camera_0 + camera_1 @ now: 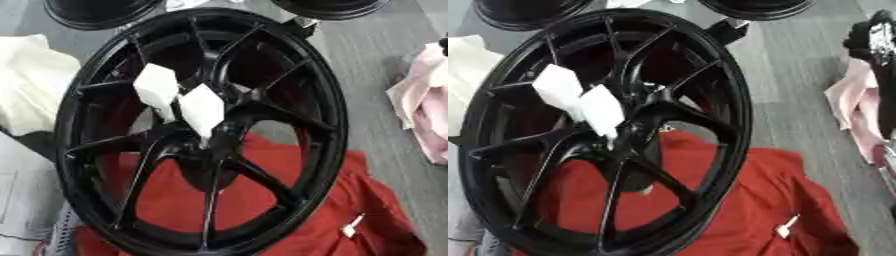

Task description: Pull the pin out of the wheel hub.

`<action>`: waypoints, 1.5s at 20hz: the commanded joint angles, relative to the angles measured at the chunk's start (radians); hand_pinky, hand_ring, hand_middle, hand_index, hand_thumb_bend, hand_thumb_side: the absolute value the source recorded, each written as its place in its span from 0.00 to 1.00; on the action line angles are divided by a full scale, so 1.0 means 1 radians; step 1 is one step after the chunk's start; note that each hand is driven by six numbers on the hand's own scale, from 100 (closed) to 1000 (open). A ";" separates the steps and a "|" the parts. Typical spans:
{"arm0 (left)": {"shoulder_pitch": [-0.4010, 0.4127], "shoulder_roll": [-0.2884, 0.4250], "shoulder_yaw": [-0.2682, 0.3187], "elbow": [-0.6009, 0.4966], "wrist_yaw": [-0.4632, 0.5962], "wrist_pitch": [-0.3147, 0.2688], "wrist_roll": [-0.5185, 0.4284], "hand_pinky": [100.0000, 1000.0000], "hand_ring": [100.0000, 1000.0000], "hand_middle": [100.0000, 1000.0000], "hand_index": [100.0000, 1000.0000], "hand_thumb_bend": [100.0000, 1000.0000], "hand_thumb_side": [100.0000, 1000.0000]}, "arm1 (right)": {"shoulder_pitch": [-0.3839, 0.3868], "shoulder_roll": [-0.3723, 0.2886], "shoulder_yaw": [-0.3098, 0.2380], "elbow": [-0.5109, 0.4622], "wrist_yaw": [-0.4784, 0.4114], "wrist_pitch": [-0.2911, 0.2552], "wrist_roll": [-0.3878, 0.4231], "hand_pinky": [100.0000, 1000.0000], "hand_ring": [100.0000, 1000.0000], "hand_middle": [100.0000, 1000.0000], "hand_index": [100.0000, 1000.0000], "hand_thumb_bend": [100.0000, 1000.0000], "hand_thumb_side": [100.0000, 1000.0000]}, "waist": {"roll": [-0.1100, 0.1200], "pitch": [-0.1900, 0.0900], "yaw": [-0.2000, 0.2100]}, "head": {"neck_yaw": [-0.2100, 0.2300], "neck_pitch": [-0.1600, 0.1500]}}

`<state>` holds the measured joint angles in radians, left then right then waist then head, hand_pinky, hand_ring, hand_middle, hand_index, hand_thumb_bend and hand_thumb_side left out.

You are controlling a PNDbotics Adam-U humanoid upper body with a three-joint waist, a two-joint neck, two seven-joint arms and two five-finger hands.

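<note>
A large black spoked wheel (306, 90) stands tilted over a red cloth (306, 215). At its hub (210, 140) two white boxy pieces stick out side by side, one (157, 87) up and to the left, the other (203, 109) closer to the centre. I cannot make out a pin apart from these. My right hand (871, 36), black with silver parts, shows only at the right edge of the right eye view, well away from the wheel, over a pink cloth (849, 102). My left hand is not visible.
Two more black rims lie at the far edge, one on the left (96, 12) and one on the right (332, 7). A white cloth (31, 82) lies left of the wheel. A small white peg (352, 227) sits on the red cloth. Grey floor (367, 60) shows right of the wheel.
</note>
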<state>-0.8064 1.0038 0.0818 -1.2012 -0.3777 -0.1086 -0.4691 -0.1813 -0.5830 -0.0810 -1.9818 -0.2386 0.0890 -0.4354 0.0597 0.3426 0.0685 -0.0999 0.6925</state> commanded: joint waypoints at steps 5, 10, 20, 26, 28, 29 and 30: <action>0.078 0.030 0.017 0.062 -0.022 0.007 0.037 0.72 0.52 0.32 0.48 0.00 0.09 | -0.019 -0.005 -0.012 -0.018 0.000 -0.005 -0.001 0.73 0.64 0.55 0.58 0.00 0.65 | -0.008 -0.023 -0.003 | 0.001 -0.020; 0.113 0.002 0.005 0.099 -0.039 0.030 -0.003 0.82 0.74 0.67 0.78 0.00 0.03 | -0.025 0.000 -0.012 -0.018 -0.004 -0.006 0.001 0.73 0.64 0.55 0.58 0.00 0.65 | -0.011 -0.019 -0.006 | 0.005 -0.030; 0.125 -0.015 0.003 0.111 -0.007 0.045 -0.034 0.86 0.82 0.76 0.87 0.00 0.33 | -0.032 0.005 -0.010 -0.018 -0.008 -0.006 0.002 0.73 0.64 0.55 0.58 0.00 0.65 | -0.010 -0.016 -0.006 | 0.007 -0.040; 0.126 -0.018 0.003 0.111 0.000 0.046 -0.036 0.85 0.81 0.76 0.87 0.00 0.34 | -0.033 0.006 -0.010 -0.018 -0.009 -0.006 0.002 0.73 0.64 0.55 0.58 0.00 0.65 | -0.008 -0.017 -0.006 | 0.007 -0.040; 0.126 -0.019 0.003 0.112 0.007 0.045 -0.037 0.86 0.82 0.78 0.90 0.00 0.43 | -0.033 0.006 -0.010 -0.018 -0.010 -0.005 0.002 0.73 0.64 0.55 0.58 0.00 0.65 | -0.008 -0.017 -0.006 | 0.007 -0.040; 0.126 -0.020 0.003 0.112 0.015 0.043 -0.039 0.87 0.84 0.81 0.94 0.01 0.55 | -0.034 0.007 -0.010 -0.018 -0.010 -0.005 0.003 0.73 0.64 0.55 0.58 0.00 0.65 | -0.008 -0.017 -0.006 | 0.008 -0.039; 0.127 -0.020 0.004 0.112 0.023 0.041 -0.040 0.88 0.84 0.82 0.95 0.11 0.65 | -0.034 0.007 -0.009 -0.018 -0.010 -0.005 0.003 0.73 0.64 0.55 0.58 0.00 0.65 | -0.008 -0.017 -0.006 | 0.008 -0.039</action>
<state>-0.6704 0.9504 0.0774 -1.0850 -0.3649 -0.0662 -0.5056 -0.2067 -0.5595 -0.0832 -1.9818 -0.2453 0.0855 -0.4337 0.0503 0.3443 0.0619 -0.0941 0.6651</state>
